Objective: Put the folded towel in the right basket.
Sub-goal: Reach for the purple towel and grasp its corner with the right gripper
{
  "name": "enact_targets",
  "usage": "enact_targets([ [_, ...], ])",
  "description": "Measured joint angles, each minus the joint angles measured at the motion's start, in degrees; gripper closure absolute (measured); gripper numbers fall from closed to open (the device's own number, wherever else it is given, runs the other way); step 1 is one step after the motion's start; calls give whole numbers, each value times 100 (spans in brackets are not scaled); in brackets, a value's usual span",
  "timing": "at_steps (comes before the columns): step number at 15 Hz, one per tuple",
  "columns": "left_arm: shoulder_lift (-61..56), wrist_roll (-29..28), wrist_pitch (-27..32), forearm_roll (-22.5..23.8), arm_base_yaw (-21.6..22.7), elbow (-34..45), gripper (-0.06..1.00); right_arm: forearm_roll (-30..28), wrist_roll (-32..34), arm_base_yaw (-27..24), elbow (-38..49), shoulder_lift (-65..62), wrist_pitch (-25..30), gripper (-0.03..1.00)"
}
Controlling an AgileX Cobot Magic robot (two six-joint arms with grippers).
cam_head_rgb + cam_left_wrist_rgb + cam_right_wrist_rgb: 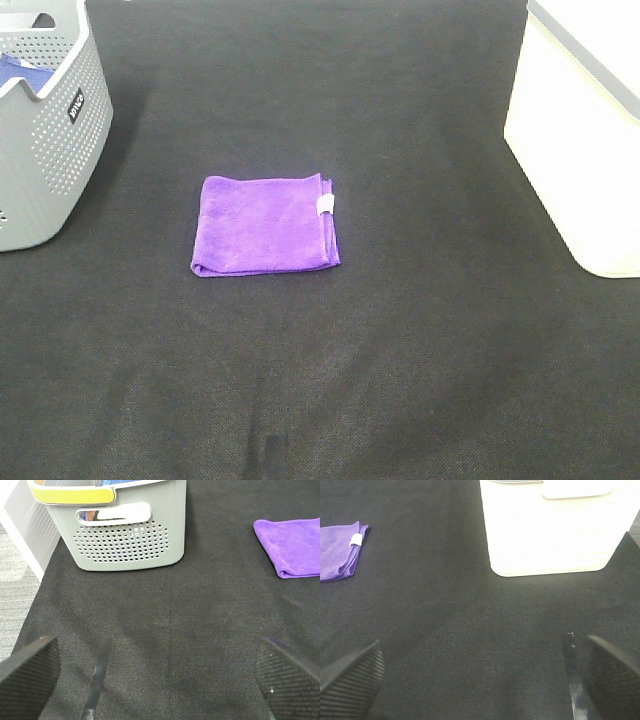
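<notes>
The high camera looks steeply down on the black table (400, 350). Each wrist camera sits low, facing forward along it. Past the left fingers (30, 675) is the grey perforated basket (130, 540), and past the right fingers (612, 680) the white basket (550, 535). All three views share the purple towel (265, 225).

Bright, even light falls from above. Beyond the right jaws the white basket (555, 530) glares, overexposed. The grey basket (50, 150) throws a soft shadow on the tabletop (400, 350), whose weave shows sharply.
</notes>
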Motion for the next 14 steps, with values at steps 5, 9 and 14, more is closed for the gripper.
enact_targets([
  [5,0,0,0,0,0,0,-5,0,-6,0,0,0,0,-1],
  [9,0,0,0,0,0,0,-5,0,-29,0,0,0,0,-1],
  [14,0,0,0,0,0,0,-5,0,-34,0,0,0,0,-1],
])
